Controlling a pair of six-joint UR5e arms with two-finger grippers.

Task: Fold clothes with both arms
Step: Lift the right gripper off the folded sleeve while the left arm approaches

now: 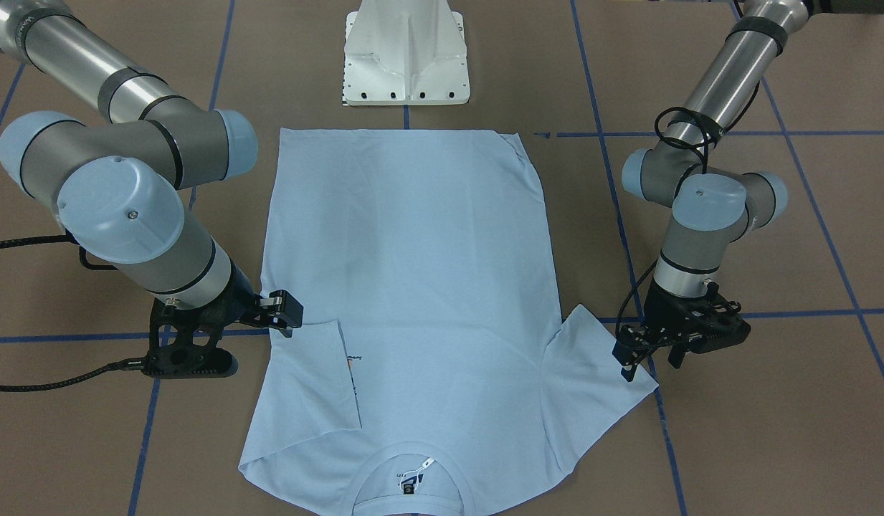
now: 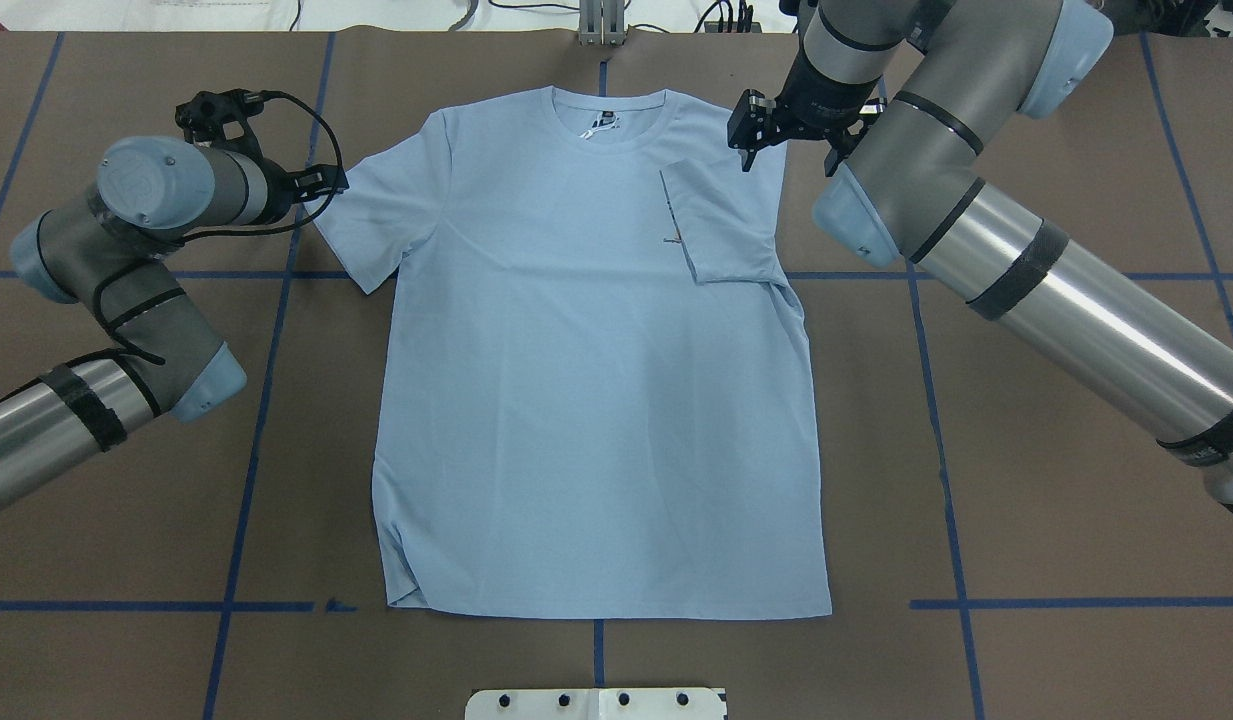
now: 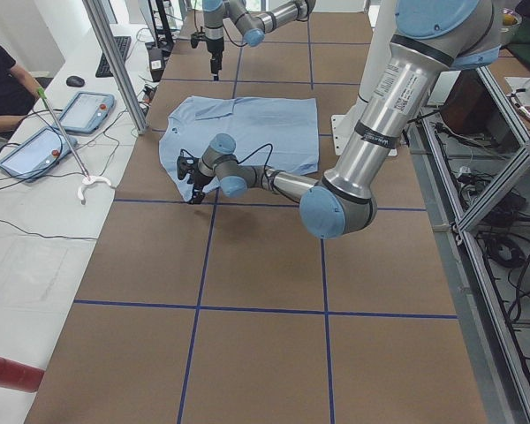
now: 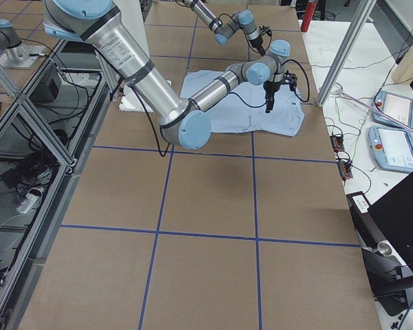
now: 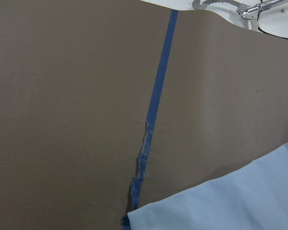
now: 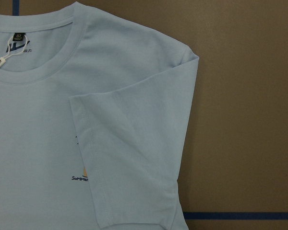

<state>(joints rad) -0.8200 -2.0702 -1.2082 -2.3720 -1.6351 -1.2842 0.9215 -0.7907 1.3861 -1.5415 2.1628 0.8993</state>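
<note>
Brown table (image 2: 1056,450) crossed by a grid of blue tape lines (image 2: 949,500). Along its far edge, a white desk (image 3: 26,256) with two tablets (image 3: 87,112), a keyboard (image 3: 122,46) and a mouse (image 3: 75,81); an aluminium post (image 3: 115,62) rising there. Below the near edge, metal framing (image 4: 38,134) and loose cables (image 3: 512,256).

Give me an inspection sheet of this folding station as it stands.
Surface: brown table with a blue tape grid.
Job's things: light blue T-shirt spread flat, collar away from the robot; right sleeve folded onto the chest, left sleeve spread out.
Clutter: nothing seen.
Grippers: left gripper open at the left sleeve's edge; right gripper open by the folded sleeve's shoulder, holding nothing.
Cables: black cable trails across the table by the right arm.
Surroundings: white pedestal base; a person at a side bench with teach pendants.
</note>
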